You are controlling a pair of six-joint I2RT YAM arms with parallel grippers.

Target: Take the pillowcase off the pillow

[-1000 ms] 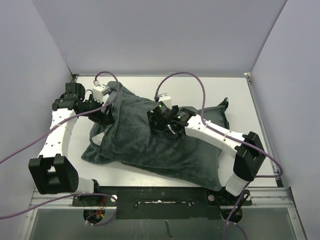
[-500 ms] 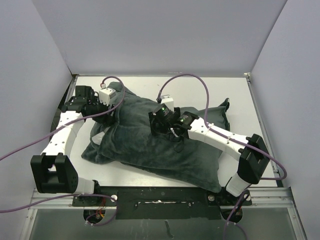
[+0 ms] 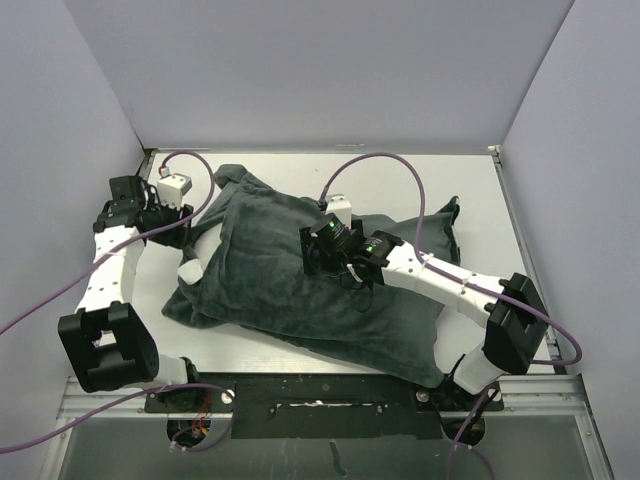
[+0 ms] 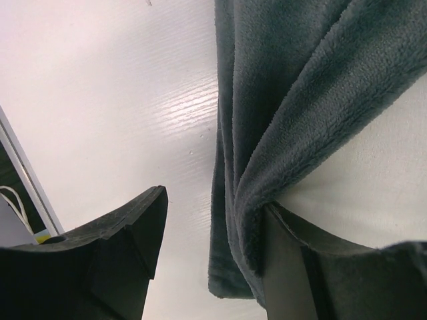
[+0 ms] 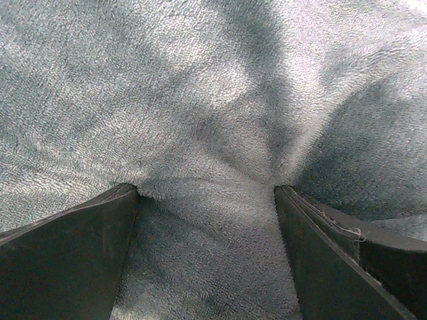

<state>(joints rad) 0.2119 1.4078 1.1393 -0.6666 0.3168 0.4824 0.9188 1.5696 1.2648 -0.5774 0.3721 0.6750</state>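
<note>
The pillowcase [image 3: 270, 280] lies dark grey-green fleece side up over the pillow in the middle of the table. A white pillow corner [image 3: 190, 272] pokes out at its left edge. My left gripper [image 3: 180, 225] is open at the far left, beside that edge. In the left wrist view [image 4: 213, 260] a fold of the pillowcase [image 4: 287, 100] hangs against the inner side of the right finger [image 4: 293, 267], with the white pillow [image 4: 373, 187] behind it. My right gripper [image 3: 335, 265] is open and its fingertips [image 5: 87, 233] press down into the fleece [image 5: 207, 133].
The white table [image 3: 400, 180] is boxed in by grey walls at the back and on both sides. Purple cables [image 3: 370, 160] loop over the pillowcase. A metal rail [image 3: 320, 390] runs along the near edge between the arm bases.
My left arm has drawn back to the left, and the white pillow corner now shows at the left edge. My right gripper stays pressed on the fleece, shifted slightly.
</note>
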